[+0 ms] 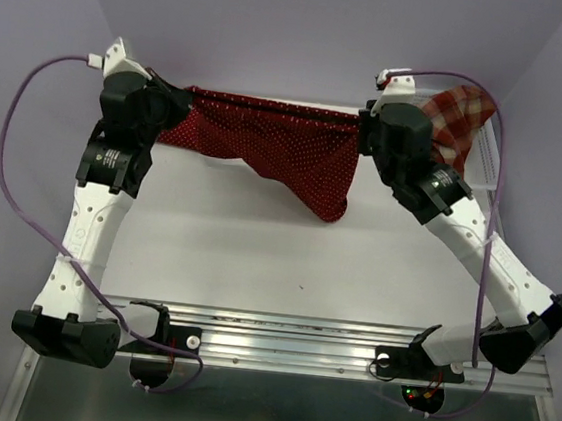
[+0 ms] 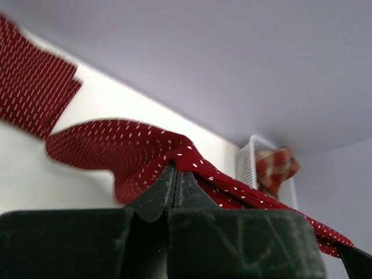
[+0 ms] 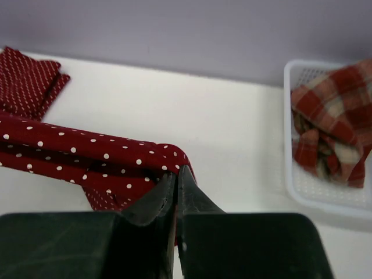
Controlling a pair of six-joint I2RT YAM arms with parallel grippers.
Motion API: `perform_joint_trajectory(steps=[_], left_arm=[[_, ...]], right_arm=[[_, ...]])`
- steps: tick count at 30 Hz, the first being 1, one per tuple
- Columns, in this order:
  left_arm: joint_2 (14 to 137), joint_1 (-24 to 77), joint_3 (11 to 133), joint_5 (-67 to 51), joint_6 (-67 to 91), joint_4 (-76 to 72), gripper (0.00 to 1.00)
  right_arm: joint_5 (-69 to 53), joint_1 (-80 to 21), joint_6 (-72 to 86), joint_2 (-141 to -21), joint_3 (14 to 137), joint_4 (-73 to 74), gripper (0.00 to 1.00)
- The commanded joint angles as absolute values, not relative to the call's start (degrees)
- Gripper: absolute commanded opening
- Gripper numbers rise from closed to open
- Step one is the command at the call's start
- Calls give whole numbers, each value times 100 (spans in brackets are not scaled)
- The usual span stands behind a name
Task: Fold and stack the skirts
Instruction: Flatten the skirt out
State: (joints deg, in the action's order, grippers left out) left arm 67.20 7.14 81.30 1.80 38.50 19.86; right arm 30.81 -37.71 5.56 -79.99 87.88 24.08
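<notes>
fingers [image 2: 154,200] [image 3: 151,203], both pairs, clamp dotted skirt [image 1: 287,151]; wrist views add folded skirt [image 3: 26,81].

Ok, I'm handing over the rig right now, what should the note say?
Left gripper: shut on one end of a polka-dot skirt.
Right gripper: shut on the other end; the skirt hangs stretched between them.
Second polka-dot skirt: on the table, apparently folded.
Plaid skirt: crumpled in the white basket.
Left to do: fold the held skirt, stack it, then fold and stack the plaid one.
</notes>
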Motion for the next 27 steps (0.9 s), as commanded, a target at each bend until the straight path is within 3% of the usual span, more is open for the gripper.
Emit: perform_joint_trajectory(steps=[1,10,16,23,27], left_arm=[[6776,580,9201,1038,3340,1811,0],[6924,580,9703,1107,3120,1038,0],[8092,571,10211,897,3225,1046,0],[10141,545,13538,-182,3129,1679,0],[10143,510,13493,-386,3103,881,0]], right_arm=[[3755,-3656,-719,-7770,9666,3419,1],[2954,-3656,-1590,-8093,10846,3252,1],[1532,-2516,-1450,-9226,11344,3155,1],[1020,-1548,-1705,-10712,14110,2858,1],[748,-1310,-1863,-10390,13871,2049,1]])
